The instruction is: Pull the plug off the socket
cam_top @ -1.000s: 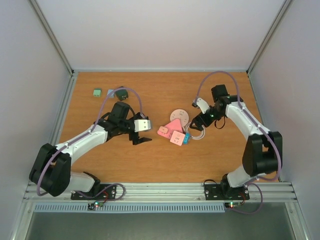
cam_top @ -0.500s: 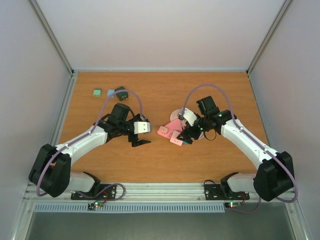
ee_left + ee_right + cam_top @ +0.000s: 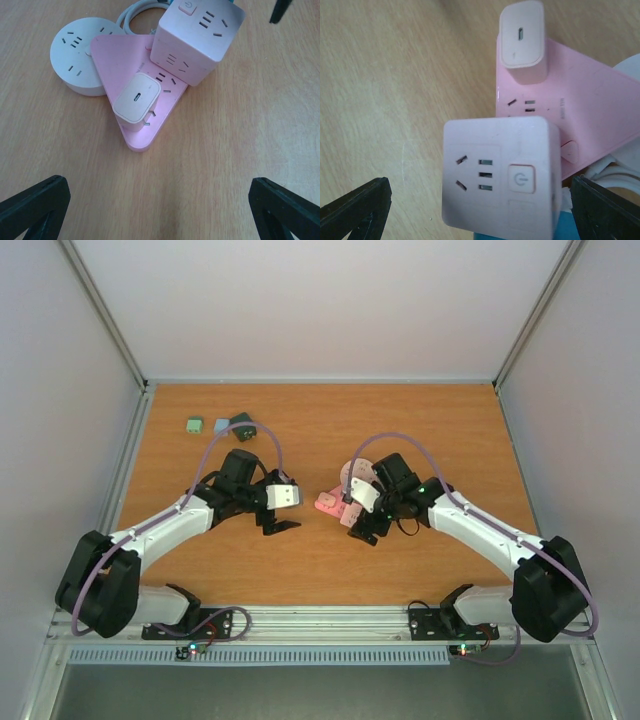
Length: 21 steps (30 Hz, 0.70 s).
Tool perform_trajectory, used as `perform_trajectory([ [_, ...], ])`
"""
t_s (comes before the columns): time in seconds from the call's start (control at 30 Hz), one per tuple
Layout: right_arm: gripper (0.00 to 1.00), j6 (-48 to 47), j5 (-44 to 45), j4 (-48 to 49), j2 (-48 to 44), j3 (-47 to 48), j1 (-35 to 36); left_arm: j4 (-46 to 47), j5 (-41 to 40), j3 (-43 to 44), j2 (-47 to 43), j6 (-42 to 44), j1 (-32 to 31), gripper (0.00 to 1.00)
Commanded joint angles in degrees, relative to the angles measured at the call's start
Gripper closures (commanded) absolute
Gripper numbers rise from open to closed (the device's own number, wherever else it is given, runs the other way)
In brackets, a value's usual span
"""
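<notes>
A white plug point(image 3: 136, 98) sits in a flat pink triangular socket point(image 3: 116, 54) at the table's middle point(image 3: 328, 502). A pink cube socket point(image 3: 197, 40) rests on the triangle's near corner, and a white round socket point(image 3: 75, 55) lies beside it. My left gripper point(image 3: 159, 210) is open and empty, low over bare wood just left of the triangle, also seen from above point(image 3: 293, 502). My right gripper point(image 3: 480, 210) is open, its fingers wide on either side of the cube socket point(image 3: 497, 175). The plug point(image 3: 521, 40) lies beyond it. From above, the right gripper point(image 3: 358, 516) covers the cube.
A white cable point(image 3: 137, 10) loops behind the sockets. A small green block point(image 3: 194, 424), a pale blue piece point(image 3: 220, 424) and a dark adapter point(image 3: 243, 426) lie at the back left. Metal frame walls border the wooden table point(image 3: 450, 430).
My right arm has swung left and toward the near edge, from the right of the sockets to over the cube socket. My left gripper has barely moved. The sockets and plug stay put.
</notes>
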Motion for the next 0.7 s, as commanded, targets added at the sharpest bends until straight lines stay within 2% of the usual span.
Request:
perform_trajectory([
  [0.0,0.01,-1.42,4.78,4.12,0.05,-2.58,1.68,3.13,0.3,-0.29,-1.28,-0.58,0.11,0.0],
  [0.23,0.02,-2.32,10.46,10.39,0.93,-5.96,2.08,2.87,1.07,-0.73,-1.53,-0.22,0.11,0.0],
  [0.67,0.27,-5.29,9.36,13.3,1.99,-5.32,3.46,0.82,4.65,-0.51,-0.89,6.22,0.11,0.08],
])
